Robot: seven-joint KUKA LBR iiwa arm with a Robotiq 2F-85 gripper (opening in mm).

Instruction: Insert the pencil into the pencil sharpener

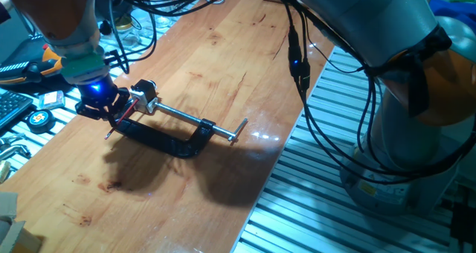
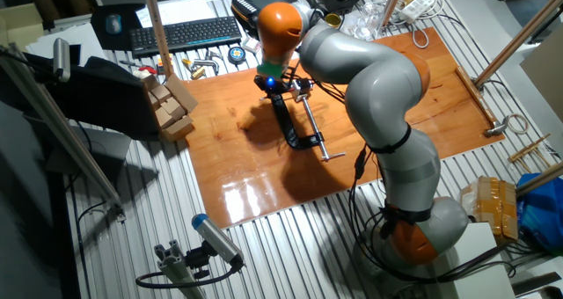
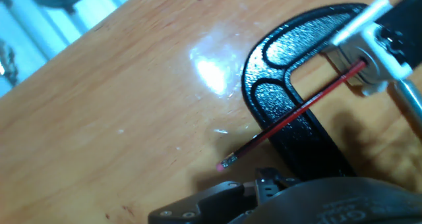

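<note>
While across the clamp [image 3: 290, 66], pencil [image 3: 297, 112] meets sharpener [image 3: 372, 59].

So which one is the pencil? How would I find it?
Find the big black C-clamp lying on the wooden table. A thin red pencil lies slanted across its curved end, tip at the small silver sharpener. It is the only red stick, with a pink eraser.

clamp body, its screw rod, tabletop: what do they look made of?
Clamp body: looks like cast metal with black textured paint; pebbled surface and raised ribs. Screw rod: bare steel by the look, silvery and shiny. Tabletop: wood, probably varnished; visible grain and knots, with glossy glare patches.
</note>
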